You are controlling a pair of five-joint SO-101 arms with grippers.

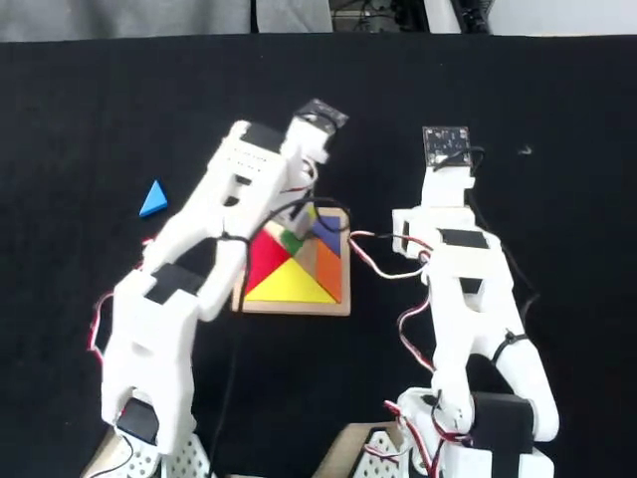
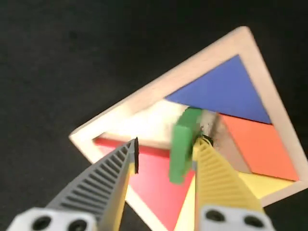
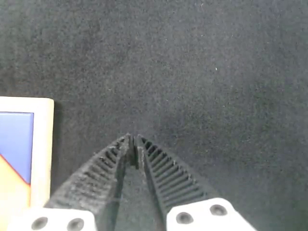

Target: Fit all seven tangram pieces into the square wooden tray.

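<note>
The left gripper (image 2: 168, 144) hung partly open over the tray (image 2: 144, 94), one finger touching the green piece (image 2: 183, 144), which stood tilted on edge inside it. The right gripper (image 3: 133, 142) was clenched, empty, beside the tray above the desk (image 3: 192, 72).

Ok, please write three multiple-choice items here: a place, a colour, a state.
1. Where is the light blue triangle? A left of the tray; B in the tray; C in a gripper.
2. Colour of the piece on edge by the left gripper? A red; B yellow; C green.
3. The right gripper is: A open; B shut, empty; C shut on a piece.
Answers: A, it lies alone on the table; C, it is green; B, fingertips meet, nothing between.
</note>
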